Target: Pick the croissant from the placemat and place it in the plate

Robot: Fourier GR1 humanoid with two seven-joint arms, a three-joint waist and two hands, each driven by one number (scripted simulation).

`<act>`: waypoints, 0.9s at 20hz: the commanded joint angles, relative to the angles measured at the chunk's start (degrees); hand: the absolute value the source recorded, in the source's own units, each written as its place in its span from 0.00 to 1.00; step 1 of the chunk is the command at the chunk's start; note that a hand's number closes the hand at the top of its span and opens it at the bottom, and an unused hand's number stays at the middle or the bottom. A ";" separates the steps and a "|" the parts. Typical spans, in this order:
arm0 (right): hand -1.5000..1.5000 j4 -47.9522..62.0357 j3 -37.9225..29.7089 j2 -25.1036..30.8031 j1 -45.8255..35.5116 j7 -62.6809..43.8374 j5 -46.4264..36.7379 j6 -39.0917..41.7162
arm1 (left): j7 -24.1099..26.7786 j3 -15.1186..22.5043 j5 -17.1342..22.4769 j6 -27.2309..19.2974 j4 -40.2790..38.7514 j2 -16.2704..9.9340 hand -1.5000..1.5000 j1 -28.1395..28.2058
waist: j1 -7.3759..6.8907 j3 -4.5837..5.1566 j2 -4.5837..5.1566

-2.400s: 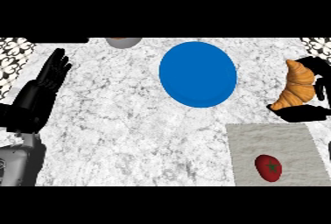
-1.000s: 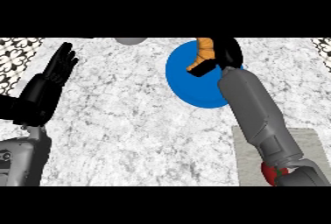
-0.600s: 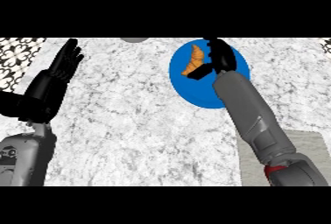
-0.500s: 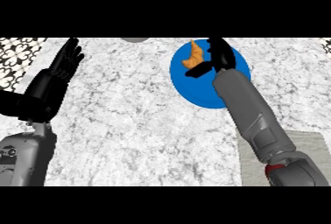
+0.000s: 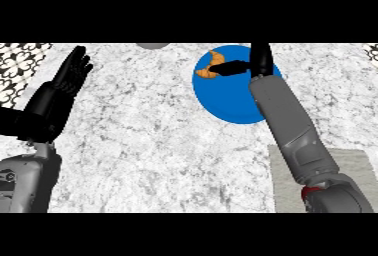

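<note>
My left hand [image 5: 63,87] stands at the upper left of the frame, fingers straight and together, pointing up, resting over the marble table [image 5: 155,145] and holding nothing. A small grey object [image 5: 151,45] peeks in at the top edge, left of centre; what it is cannot be told.

Right of centre, at the top, lies the blue plate [image 5: 229,102]. The croissant [image 5: 210,67] sits on its upper left part, over the blue surface near the rim. A moment ago it hung in my grasp above the plate's top edge; now it lies lower and further left, and my right hand [image 5: 255,62] has its fingers straightened upward beside it, with only the thumb reaching toward the pastry's right end. Whether thumb and croissant touch cannot be told. I judge that the release is made or nearly so, and that the placing step is close to done.

My grey right forearm runs down from the plate to the lower right of the frame, crossing the pale placemat [image 5: 354,172], which shows at the lower right, well apart from the croissant.
</note>
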State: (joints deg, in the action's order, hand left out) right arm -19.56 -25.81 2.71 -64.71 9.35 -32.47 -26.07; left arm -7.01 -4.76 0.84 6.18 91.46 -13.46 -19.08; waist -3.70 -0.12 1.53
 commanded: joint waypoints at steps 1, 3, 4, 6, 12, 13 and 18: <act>0.00 -0.10 -4.39 2.57 -1.22 3.60 5.14 2.74 | 1.14 1.01 -1.88 -2.00 -2.83 2.08 0.50 -0.25 | 1.41 0.04 -0.29; 0.00 0.14 -6.22 4.65 -1.25 4.40 7.03 3.30 | -1.09 -0.85 0.66 0.22 0.42 -0.37 0.50 -0.37 | 1.12 0.03 -0.54; 0.00 0.38 -6.82 3.56 -0.26 5.03 7.74 1.82 | 3.61 0.85 -2.66 -1.74 -4.03 1.92 0.50 1.71 | 1.69 0.07 -0.44; 0.00 -0.16 -7.74 6.83 3.22 7.58 9.31 5.39 | -0.45 -1.94 1.01 1.40 3.08 -1.95 0.50 4.03 | 1.67 0.05 -1.00; 0.00 -2.51 -8.59 11.77 9.98 13.14 12.91 13.27 | -1.91 -1.53 -0.08 -0.54 0.50 -0.25 0.50 0.71 | 3.46 0.08 -1.34; 0.00 -2.27 -9.49 13.08 10.23 14.11 14.08 14.23 | -4.35 -2.72 1.98 0.51 3.25 -1.19 0.50 1.74 | 2.94 0.06 -1.30; 0.00 -3.39 -8.11 19.08 15.41 16.63 15.02 23.21 | -0.39 -2.15 0.80 0.47 1.04 0.09 0.50 3.57 | 3.55 0.09 -1.37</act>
State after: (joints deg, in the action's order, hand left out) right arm -21.99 -34.20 18.19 -53.76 22.79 -18.75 -8.85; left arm -8.64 -6.63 1.39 6.28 93.77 -13.78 -16.04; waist -0.66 -0.04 0.25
